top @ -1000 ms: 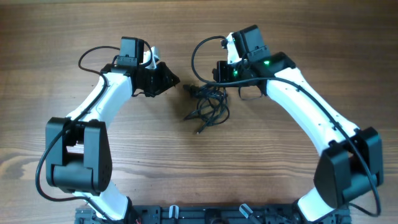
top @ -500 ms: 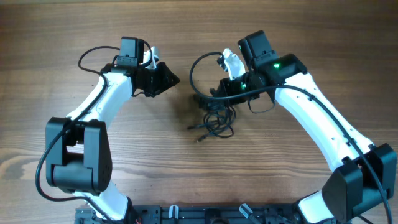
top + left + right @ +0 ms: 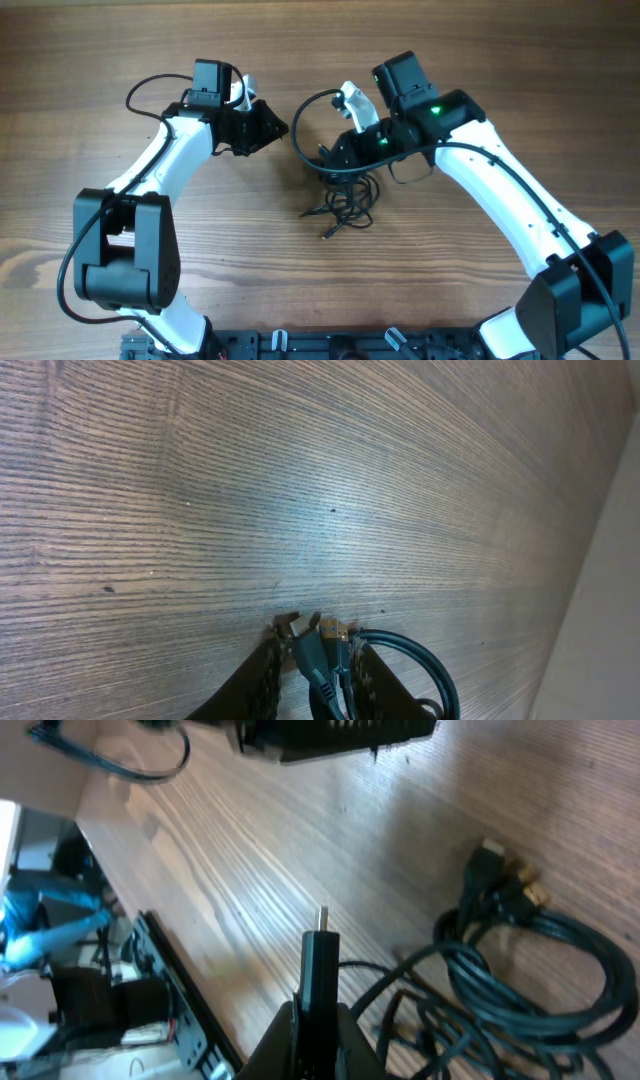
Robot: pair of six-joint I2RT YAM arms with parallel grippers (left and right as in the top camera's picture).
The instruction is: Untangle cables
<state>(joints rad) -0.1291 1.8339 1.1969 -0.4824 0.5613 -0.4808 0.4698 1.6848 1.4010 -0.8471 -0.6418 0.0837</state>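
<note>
Grip comes first. The right gripper [image 3: 318, 1018] has its jaws clamped on a black plug [image 3: 320, 965], whose bare metal tip points out over the table [image 3: 230, 870]. We judge that hold good enough to pull on, provided we draw along the cord and not across it.

Just beyond the plug lie the cables [image 3: 520, 985], a loose clump of dark loops resting on the wood. Two gold-tipped ends [image 3: 505, 875] poke out at its far side. We take the step in hand to be drawing this one cord free of the clump. To do it well, we lift slowly and watch whether the whole clump rises with it. If it does, we ease off and shake lightly instead of hauling, since tension would likely tighten any knot.

Farther across, near the clump, the left gripper [image 3: 317, 652] has its jaws narrowly parted and empty, with a pair of connectors [image 3: 310, 635] lying on the table beyond them. We cannot tell whether their cord runs into the clump. If it does, that arm can grip them to serve as the anchor and we move the right one away from it.
</note>
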